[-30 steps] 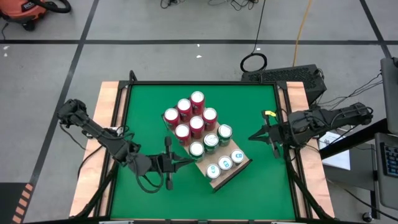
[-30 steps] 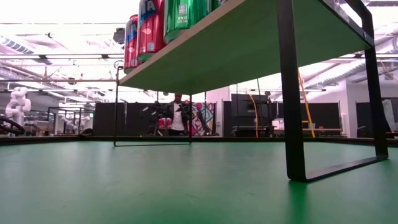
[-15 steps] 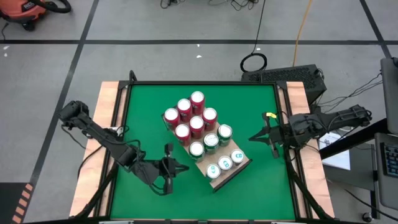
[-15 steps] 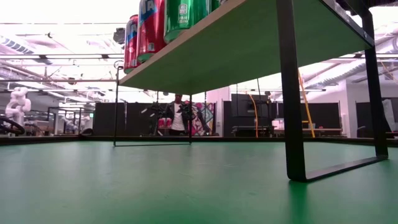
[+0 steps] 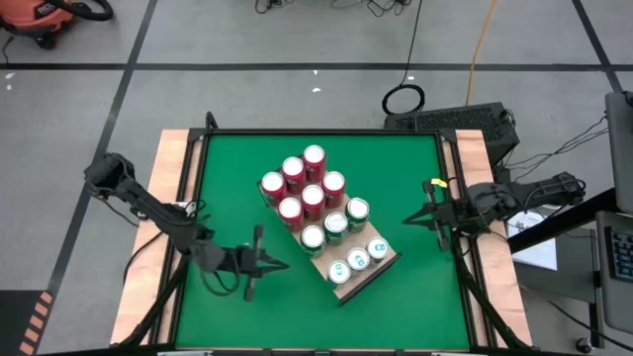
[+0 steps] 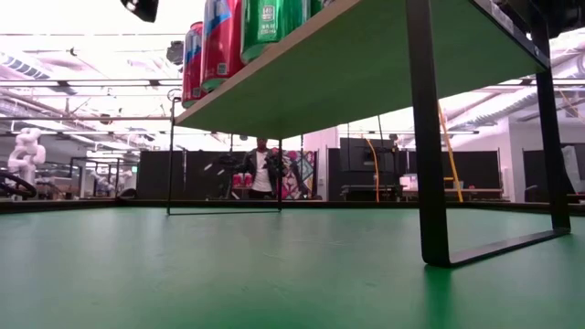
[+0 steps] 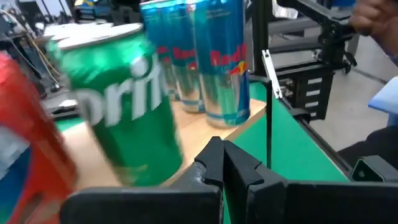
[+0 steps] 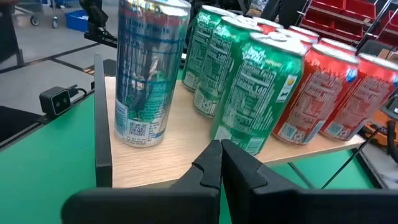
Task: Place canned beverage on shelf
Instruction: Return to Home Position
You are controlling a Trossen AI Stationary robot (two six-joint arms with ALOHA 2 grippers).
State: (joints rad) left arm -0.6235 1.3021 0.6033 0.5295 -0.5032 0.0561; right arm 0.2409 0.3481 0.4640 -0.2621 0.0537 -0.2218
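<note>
The shelf (image 5: pixel 348 287), a light wood board on dark legs, stands slantwise in the middle of the green table. On it stand several red cans (image 5: pixel 305 183), three green cans (image 5: pixel 336 225) and three blue cans (image 5: pixel 358 259), all upright on their bases. My left gripper (image 5: pixel 285 264) hovers shut and holding nothing, just left of the shelf's near end. In its wrist view (image 7: pixel 222 158) it faces a green can (image 7: pixel 127 106) and the blue cans (image 7: pixel 221 59). My right gripper (image 5: pixel 404 220) is shut and holds nothing, right of the shelf. Its wrist view (image 8: pixel 221 155) looks at a blue can (image 8: pixel 149 74).
The low view looks under the shelf past its dark metal legs (image 6: pixel 430 137). A dark arm part (image 6: pixel 142 7) shows at that view's top edge. A person (image 6: pixel 262 169) stands in the room behind. Bare green table (image 5: pixel 227 188) lies on both sides of the shelf.
My left gripper, still shut, has drawn back from the shelf toward the table's left edge and sunk lower. My right gripper has pulled back slightly toward the right edge. A dark arm part has come into the low view's top edge. The cans have not moved.
</note>
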